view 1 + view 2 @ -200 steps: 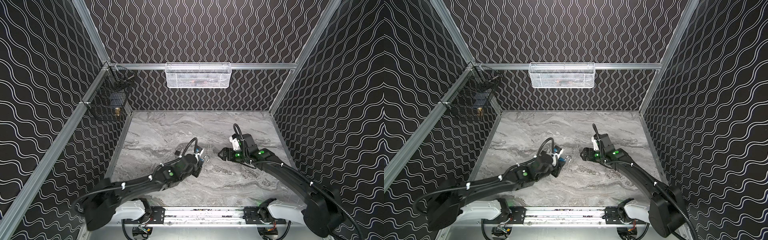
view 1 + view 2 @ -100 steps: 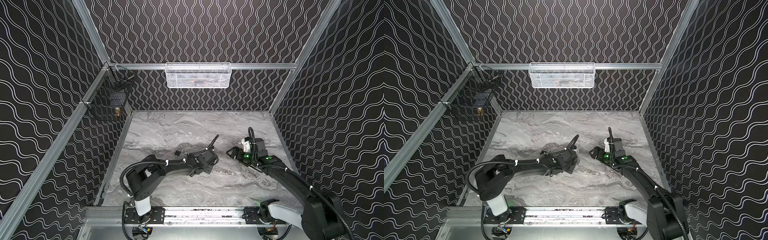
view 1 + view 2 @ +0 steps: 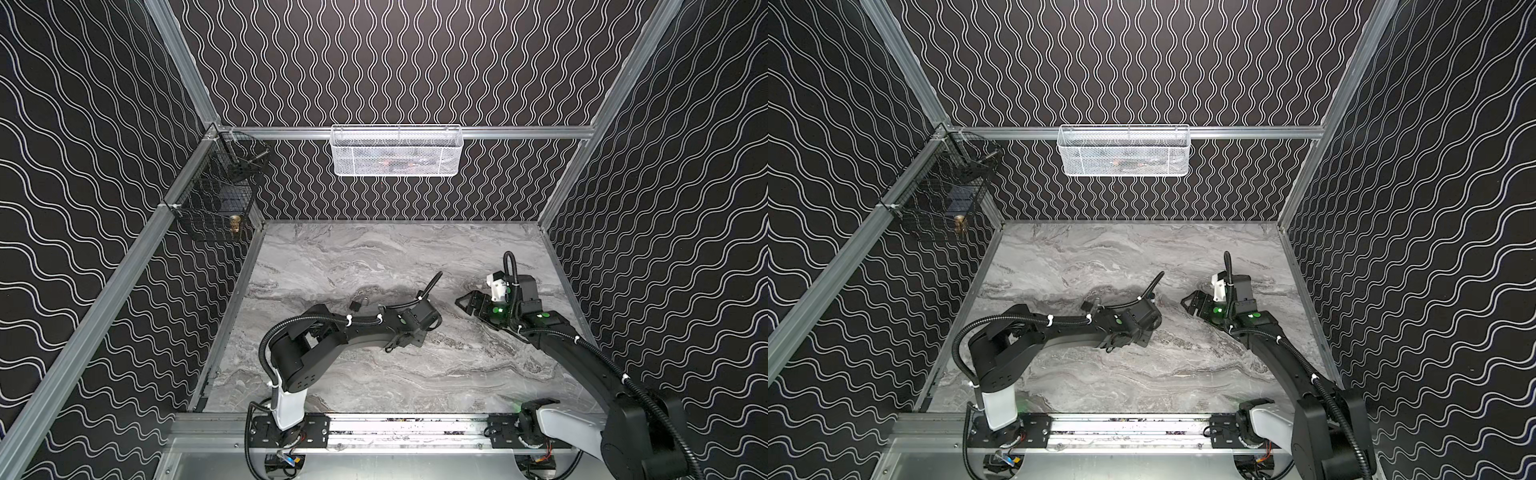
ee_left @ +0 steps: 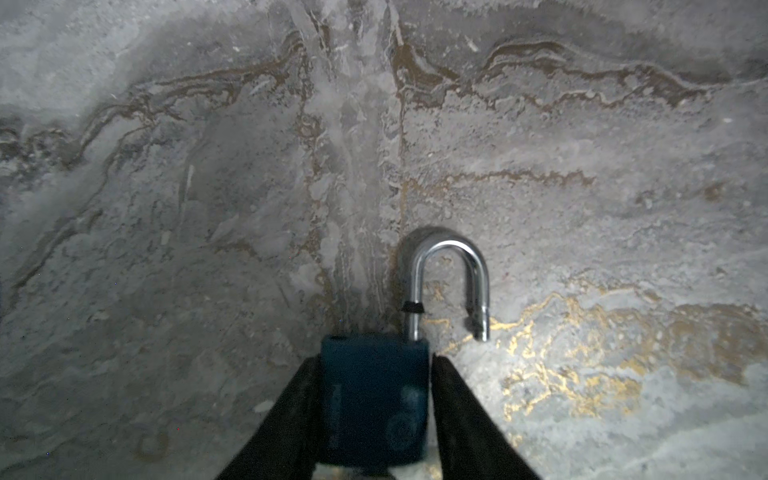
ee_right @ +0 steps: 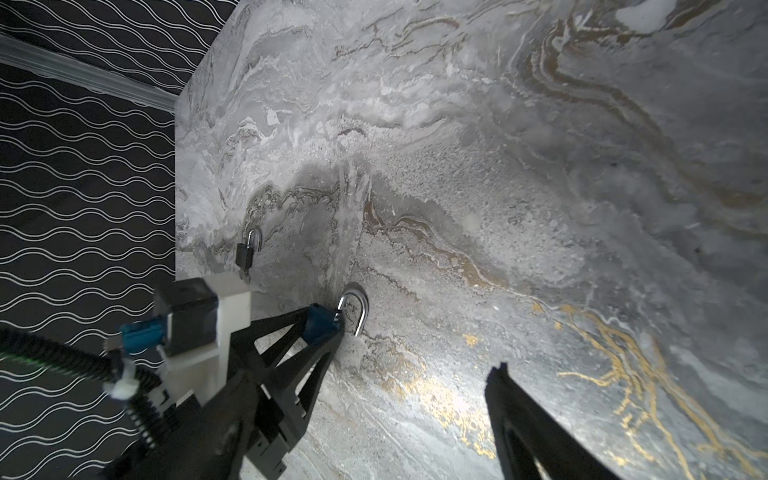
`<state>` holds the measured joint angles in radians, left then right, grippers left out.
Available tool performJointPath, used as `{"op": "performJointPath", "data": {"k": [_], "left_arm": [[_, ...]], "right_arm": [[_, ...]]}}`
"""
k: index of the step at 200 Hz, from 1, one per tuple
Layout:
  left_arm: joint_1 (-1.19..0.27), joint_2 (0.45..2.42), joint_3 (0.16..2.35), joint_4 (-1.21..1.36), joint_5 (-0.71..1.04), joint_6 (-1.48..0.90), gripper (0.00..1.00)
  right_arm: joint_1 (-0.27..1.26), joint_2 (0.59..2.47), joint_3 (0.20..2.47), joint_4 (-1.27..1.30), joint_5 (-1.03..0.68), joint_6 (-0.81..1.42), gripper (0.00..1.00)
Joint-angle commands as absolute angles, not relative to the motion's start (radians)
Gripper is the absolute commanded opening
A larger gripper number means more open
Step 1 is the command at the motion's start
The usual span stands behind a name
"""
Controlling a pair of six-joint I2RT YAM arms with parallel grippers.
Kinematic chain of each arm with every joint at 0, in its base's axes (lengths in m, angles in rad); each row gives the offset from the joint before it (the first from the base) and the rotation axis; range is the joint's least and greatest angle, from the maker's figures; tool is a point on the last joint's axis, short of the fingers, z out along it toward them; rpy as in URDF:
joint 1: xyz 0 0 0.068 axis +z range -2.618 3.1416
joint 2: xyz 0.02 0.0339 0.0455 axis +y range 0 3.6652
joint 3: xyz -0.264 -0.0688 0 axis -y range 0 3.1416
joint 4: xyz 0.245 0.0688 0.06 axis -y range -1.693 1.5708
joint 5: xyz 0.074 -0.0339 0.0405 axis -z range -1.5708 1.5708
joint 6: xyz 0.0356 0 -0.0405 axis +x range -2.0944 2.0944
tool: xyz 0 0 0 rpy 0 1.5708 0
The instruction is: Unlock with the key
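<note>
Start at the small black padlock (image 3: 358, 305) (image 3: 1088, 306), lying flat on the grey worktop (image 3: 374, 257). Good marker for placing all the rest.

Just to the right of the black padlock and a bit nearer the front: the left tool (image 4: 376, 363), pinching a blue padlock (image 4: 374, 399) by the two narrow sides, with one black finger (image 4: 291, 415) on each side. Held snug, with no gap to see on either side. Seen from the right wrist too: left tool (image 5: 326, 324) and blue padlock (image 5: 318, 326), both closer to that camera than the black padlock (image 5: 244, 254). Hidden under the left arm in both top views.

Silver loop (image 4: 446, 257) of the blue padlock standing open: one leg in the body, the other leg free and swung out to the side. Low by the worktop, with the loop's shadow right behind. Cannot tell whether touching the worktop or just above.

Loop of the black padlock: too small to tell open from closed.

Further right of the black padlock, past the left tool: the right tool (image 3: 464, 305) (image 3: 1192, 306), spread wide with nothing between the fingers, apart from both padlocks.

Far behind the black padlock, up on the back wall: a white mesh basket (image 3: 397, 151). Behind and to the left, on the side wall: a black wire basket (image 3: 216, 208).
</note>
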<state>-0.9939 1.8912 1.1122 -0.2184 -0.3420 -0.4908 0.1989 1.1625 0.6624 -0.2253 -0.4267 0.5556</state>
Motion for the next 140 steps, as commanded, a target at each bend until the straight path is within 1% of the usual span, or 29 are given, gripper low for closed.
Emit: {"op": "performJointPath", "data": {"k": [1,11,53,68,84,102,111,124,132,140], "left_arm": [[-0.992,1.897,1.108,-0.197,-0.364,-0.505,0.49],[-0.992,1.901,1.106,-0.194,-0.360,-0.512,0.54],[-0.992,1.892,1.090,-0.156,-0.347,-0.547,0.56],[-0.992,1.886,1.086,-0.141,-0.328,-0.552,0.63],[-0.992,1.872,1.089,-0.136,-0.321,-0.558,0.65],[-0.987,1.856,1.107,-0.169,-0.353,-0.570,0.77],[-0.977,1.844,1.117,-0.188,-0.369,-0.576,0.80],[-0.959,1.801,1.103,-0.175,-0.351,-0.574,0.81],[-0.950,1.755,1.078,-0.145,-0.340,-0.571,0.85],[-0.943,1.706,1.053,-0.117,-0.348,-0.565,0.91]], "right_arm": [[0.198,1.160,0.660,-0.194,-0.452,0.543,0.88],[0.197,1.160,0.659,-0.192,-0.457,0.542,0.88],[0.197,1.151,0.649,-0.181,-0.462,0.547,0.88],[0.198,1.152,0.650,-0.177,-0.466,0.550,0.88],[0.197,1.155,0.657,-0.174,-0.463,0.555,0.88],[0.196,1.147,0.672,-0.176,-0.439,0.556,0.88],[0.195,1.140,0.683,-0.182,-0.405,0.552,0.89],[0.189,1.131,0.699,-0.184,-0.347,0.552,0.89],[0.185,1.124,0.707,-0.179,-0.307,0.552,0.90],[0.178,1.120,0.718,-0.179,-0.248,0.554,0.92]]}}
